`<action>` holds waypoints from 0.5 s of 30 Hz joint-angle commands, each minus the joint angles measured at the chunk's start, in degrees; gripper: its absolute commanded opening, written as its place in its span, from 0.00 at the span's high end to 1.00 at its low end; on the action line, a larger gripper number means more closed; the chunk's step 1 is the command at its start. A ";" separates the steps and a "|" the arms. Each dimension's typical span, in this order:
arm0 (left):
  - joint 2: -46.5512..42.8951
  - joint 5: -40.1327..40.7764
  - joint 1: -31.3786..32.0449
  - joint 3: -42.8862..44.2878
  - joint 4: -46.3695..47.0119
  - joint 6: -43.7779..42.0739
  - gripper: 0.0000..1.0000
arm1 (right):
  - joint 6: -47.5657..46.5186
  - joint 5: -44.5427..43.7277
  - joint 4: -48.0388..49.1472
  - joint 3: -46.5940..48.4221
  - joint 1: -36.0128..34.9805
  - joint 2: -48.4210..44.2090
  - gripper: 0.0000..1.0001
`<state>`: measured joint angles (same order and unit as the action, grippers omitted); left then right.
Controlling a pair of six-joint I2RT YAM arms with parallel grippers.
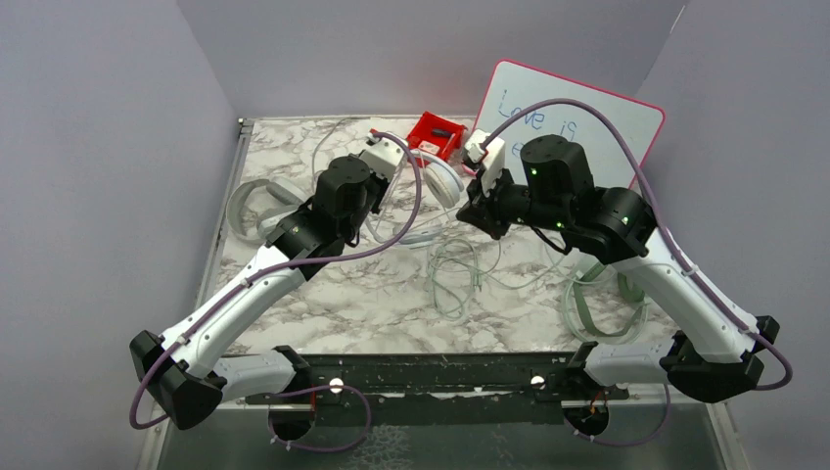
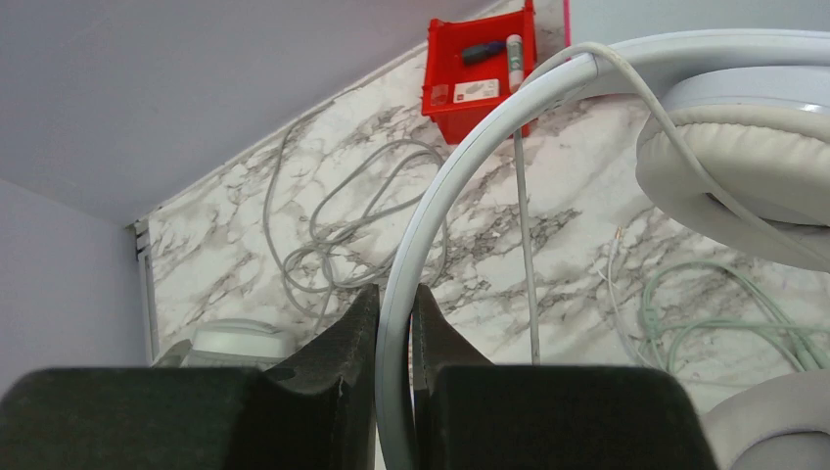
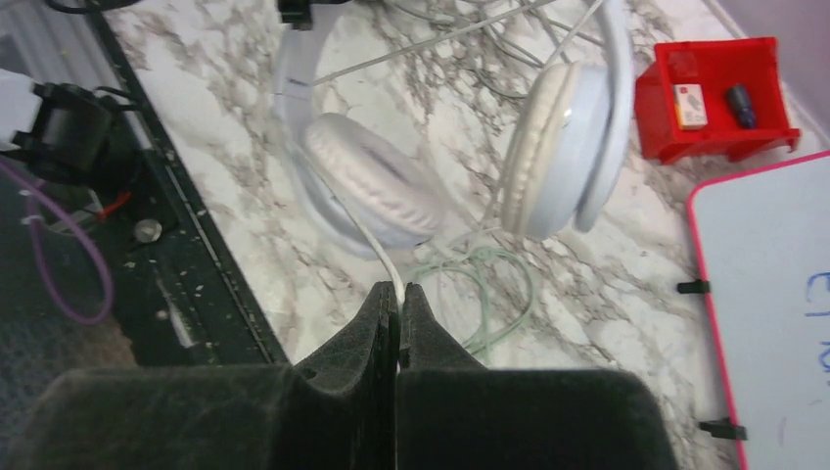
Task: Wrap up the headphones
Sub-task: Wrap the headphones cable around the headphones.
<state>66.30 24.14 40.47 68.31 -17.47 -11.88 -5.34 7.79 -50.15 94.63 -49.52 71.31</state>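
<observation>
Left gripper (image 2: 394,311) is closed nearly tight on the headband (image 2: 431,196) of the white headphones (image 3: 377,191), which appear to be held well above the table (image 1: 343,294) toward its far middle. Right gripper (image 3: 399,299) is pinched fully on the thin white cable (image 3: 364,227) close beside one cup. Judged from these views, wrapping has barely begun: the cable runs slack from cup to jaws, and it already passes over and round the band. Two more pairs, one at far left (image 1: 256,201) and a mint one at near right (image 1: 597,304), lie flat with cables loose (image 1: 455,274). Beyond them stand a red bin (image 1: 434,135) and a whiteboard (image 1: 577,122). From above, the left arm covers part of the white pair. The plug end is not visible, and which loose cable belongs to which pair cannot be told.
</observation>
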 commanded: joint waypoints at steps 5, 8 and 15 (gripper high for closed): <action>-2.07 -10.47 3.04 -2.13 -6.02 -1.61 1.00 | -16.67 -18.55 -0.83 5.01 -0.30 3.77 1.00; -2.69 -12.58 3.54 -3.09 -6.17 -1.18 1.00 | -22.60 -22.66 1.74 5.02 -0.30 4.11 1.00; -5.45 -17.36 3.90 -5.27 -5.70 -2.95 1.00 | -33.15 -22.43 13.42 -1.53 -0.26 -0.19 0.94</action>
<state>64.20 12.75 44.12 64.73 -18.87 -11.40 -28.58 -5.76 -48.27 95.77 -51.09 75.75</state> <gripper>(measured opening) 0.132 0.038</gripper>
